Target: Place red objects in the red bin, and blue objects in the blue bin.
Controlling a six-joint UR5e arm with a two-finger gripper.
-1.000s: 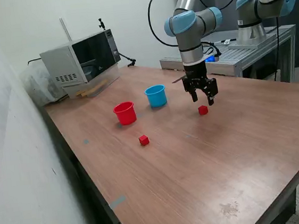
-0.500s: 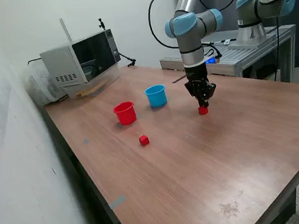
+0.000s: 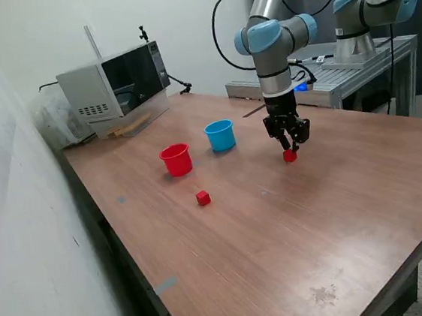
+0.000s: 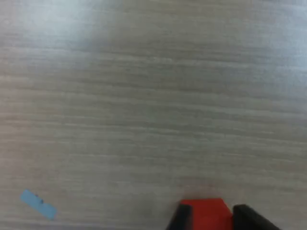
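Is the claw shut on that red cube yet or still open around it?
Shut on it. The wrist view shows the red cube pinched between both dark fingers; in the exterior view the claw is narrowed around it.

Wood-grain table point(image 3: 293, 225) with a faint sheen, smooth plastic red cup point(image 3: 176, 160) and light blue cup point(image 3: 221, 135)

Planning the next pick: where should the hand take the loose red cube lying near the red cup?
Come straight down on the loose red cube and pinch two opposite flat side faces at mid-height. It sits flat on the table, apart from the red cup, with open wood all round, so any facing pair works. The hand is already shut on the other red cube.
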